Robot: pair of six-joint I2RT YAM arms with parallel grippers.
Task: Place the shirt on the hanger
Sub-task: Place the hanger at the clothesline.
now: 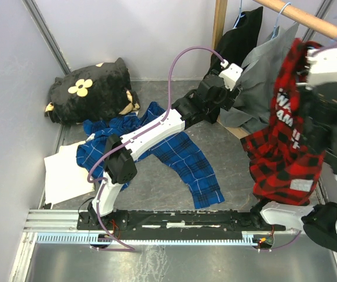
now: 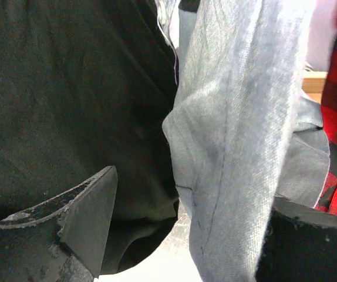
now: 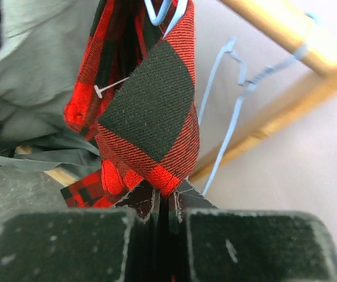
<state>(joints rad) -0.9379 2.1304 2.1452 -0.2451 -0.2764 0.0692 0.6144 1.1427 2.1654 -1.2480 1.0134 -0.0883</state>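
**Plaid shirt pinched up by the rail, left end effector wide open among the hanging clothes**

From above, the left arm [image 1: 157, 128] stretches from its base at 7 o'clock toward 1 o'clock. Its wrist is right against a grey garment [image 1: 262, 88] and a black garment [image 1: 239, 41] that hang from a wooden rail [image 1: 309, 20]. At 3 o'clock the red-and-black buffalo-plaid shirt [image 1: 283, 147], white lettering showing, hangs in front of the right arm [image 1: 330, 63] with its top up by the rail. I cannot tell whether its hem touches the table [image 1: 239, 176]. A blue plaid shirt [image 1: 183, 158] lies spread mid-table under the left arm. A black flower-print bundle [image 1: 92, 88] sits at 10 o'clock and a white sheet [image 1: 66, 173] at 8 o'clock.

At the left wrist, the left end effector [image 2: 201, 235] stands wide open and grips nothing. The grey garment hangs in the gap between its fingers [image 2: 92, 217]. The black garment fills 9 to 12 o'clock, and a strip of the shirt shows at 3 o'clock.

At the right wrist, the right end effector [image 3: 162, 205] is closed tight on a folded edge of the shirt, which rises from the fingertips toward 12 o'clock. A small white tag pin [image 3: 107, 88] sticks out of the fabric at 10 o'clock. The light-blue wire hanger [image 3: 245, 87] hangs at 2 o'clock, just beside the shirt, with its hook over the rail. A wire loop [image 3: 159, 14] of the same blue shows at 12 o'clock against the shirt's folds. I cannot tell whether it belongs to that hanger.
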